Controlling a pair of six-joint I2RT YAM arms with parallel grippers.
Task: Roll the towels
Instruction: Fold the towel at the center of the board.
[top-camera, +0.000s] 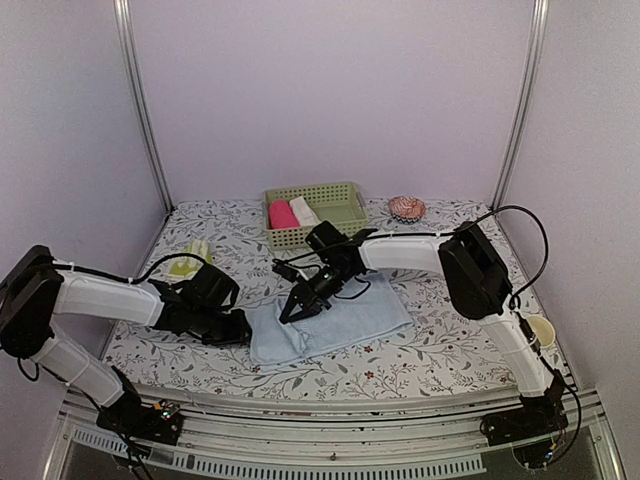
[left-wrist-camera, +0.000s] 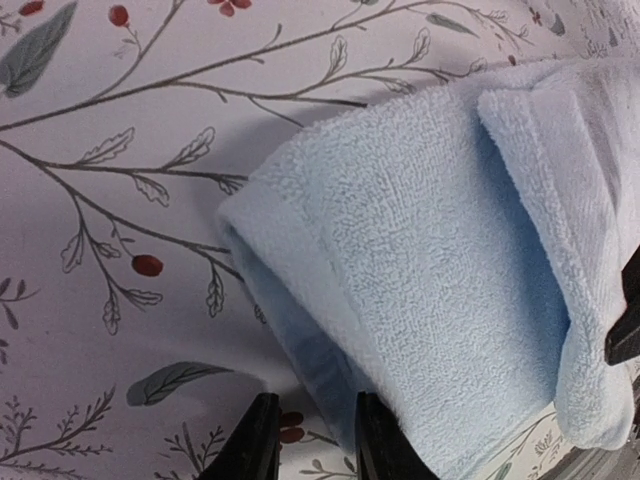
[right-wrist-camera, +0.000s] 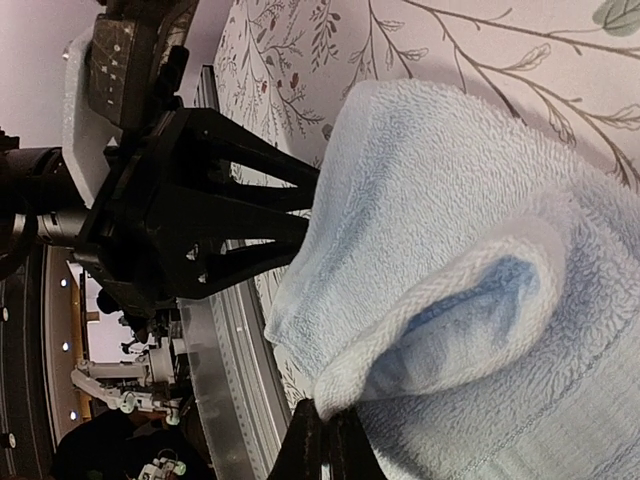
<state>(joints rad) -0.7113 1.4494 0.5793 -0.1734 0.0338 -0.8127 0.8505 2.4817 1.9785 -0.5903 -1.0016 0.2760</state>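
Note:
The light blue towel (top-camera: 340, 318) lies on the flowered table, with its left part folded over into a loose hump (left-wrist-camera: 430, 260). My right gripper (top-camera: 293, 314) is shut on a lifted hem of this fold (right-wrist-camera: 322, 415), holding it just above the cloth. At the fold's left edge sits my left gripper (top-camera: 243, 328), its jaws apart (left-wrist-camera: 315, 402). One finger rests on bare table and the other sits against the towel's edge. The yellow-green towel (top-camera: 190, 258) lies flat at the far left, away from both grippers.
A green basket (top-camera: 345, 195) at the back holds a pink roll (top-camera: 282, 214) and a cream-white roll (top-camera: 304, 210). A pink ridged object (top-camera: 407, 207) sits at the back right, a small cup (top-camera: 541, 329) by the right arm. The table's metal front rail (right-wrist-camera: 235, 360) runs close in front of the towel.

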